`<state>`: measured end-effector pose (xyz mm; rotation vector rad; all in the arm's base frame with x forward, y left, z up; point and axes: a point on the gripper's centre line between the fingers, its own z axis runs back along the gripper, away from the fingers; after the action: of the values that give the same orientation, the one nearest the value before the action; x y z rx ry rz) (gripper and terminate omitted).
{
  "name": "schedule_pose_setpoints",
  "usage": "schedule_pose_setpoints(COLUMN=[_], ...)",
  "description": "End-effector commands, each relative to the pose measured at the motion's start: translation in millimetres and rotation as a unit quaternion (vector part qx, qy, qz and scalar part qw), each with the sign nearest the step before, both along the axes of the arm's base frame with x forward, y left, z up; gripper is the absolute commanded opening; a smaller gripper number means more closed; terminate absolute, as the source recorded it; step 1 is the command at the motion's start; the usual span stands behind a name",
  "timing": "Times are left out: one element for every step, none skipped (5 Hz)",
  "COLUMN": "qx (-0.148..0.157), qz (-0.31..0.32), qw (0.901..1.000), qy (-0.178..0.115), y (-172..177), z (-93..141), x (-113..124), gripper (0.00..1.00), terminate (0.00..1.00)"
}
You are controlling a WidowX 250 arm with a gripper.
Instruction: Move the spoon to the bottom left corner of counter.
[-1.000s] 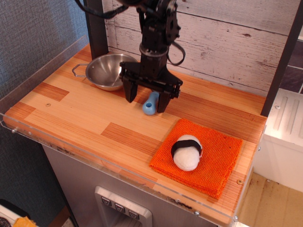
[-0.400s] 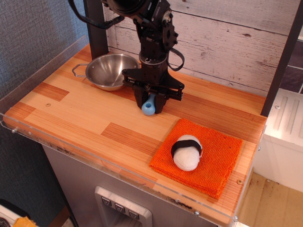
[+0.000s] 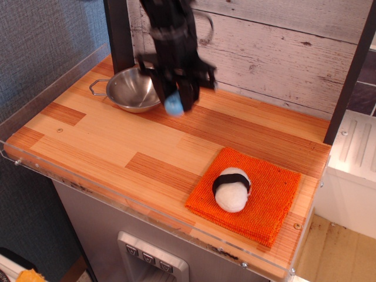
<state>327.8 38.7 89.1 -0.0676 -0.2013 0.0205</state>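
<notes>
My gripper (image 3: 174, 100) is shut on the spoon (image 3: 173, 105), whose light-blue end hangs out below the fingers. It holds the spoon above the counter (image 3: 117, 141), just right of the steel bowl. The arm is blurred with motion. The spoon's grey bowl is hidden behind the gripper. The counter's bottom left corner lies near the acrylic rim (image 3: 35, 161).
A steel bowl (image 3: 132, 88) with wire handles stands at the back left. An orange woven cloth (image 3: 247, 197) lies at the front right with a white and black sushi toy (image 3: 231, 188) on it. A dark post (image 3: 117, 35) rises behind the bowl.
The gripper closed on the spoon, lifted it off the counter and moved it left and back toward the steel bowl.
</notes>
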Motion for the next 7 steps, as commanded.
schedule_pose_setpoints(qx=[0.05, 0.059, 0.068, 0.044, 0.043, 0.051, 0.05], qz=[0.0, 0.006, 0.003, -0.029, -0.036, -0.042, -0.036], qw=[0.9987, 0.9969, 0.9949, 0.9974, 0.9973, 0.9966, 0.9968], qy=[0.011, 0.052, 0.074, 0.048, 0.048, 0.05, 0.051], y=[64.1, 98.2, 123.6, 146.6, 156.7, 158.1, 158.5], z=[35.0, 5.6, -20.3, -47.1, -62.7, -63.8, -68.3], x=[-54.3, -81.3, -88.7, -86.6, -72.7, -66.3, -67.0], gripper=[0.0, 0.0, 0.0, 0.0, 0.0, 0.0, 0.0], terminate=[0.0, 0.0, 0.0, 0.0, 0.0, 0.0, 0.0])
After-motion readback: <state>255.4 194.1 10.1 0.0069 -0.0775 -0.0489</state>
